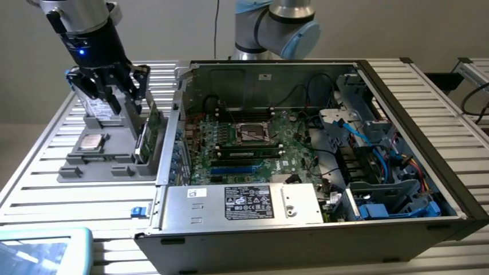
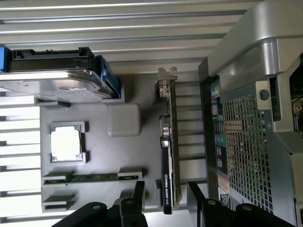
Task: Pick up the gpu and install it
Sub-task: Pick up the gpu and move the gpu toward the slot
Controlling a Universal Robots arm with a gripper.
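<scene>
The claw (image 1: 125, 104) hangs with its jaws spread wide, holding nothing, just over the gpu (image 2: 169, 142), one finger on either side of the card's end. The gpu stands on edge in a slot of the grey holder tray (image 1: 90, 169), near the CPU (image 1: 91, 142), the memory stick (image 2: 94, 177) and the hard drive (image 2: 57, 87). The open computer case (image 1: 229, 252) sits just beside the tray.

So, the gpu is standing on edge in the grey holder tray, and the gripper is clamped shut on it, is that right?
Not quite: the gripper is open, not clamped. The wrist view shows its fingers apart, either side of the gpu, clear of it. The gpu does stand on edge in the grey holder tray.
</scene>
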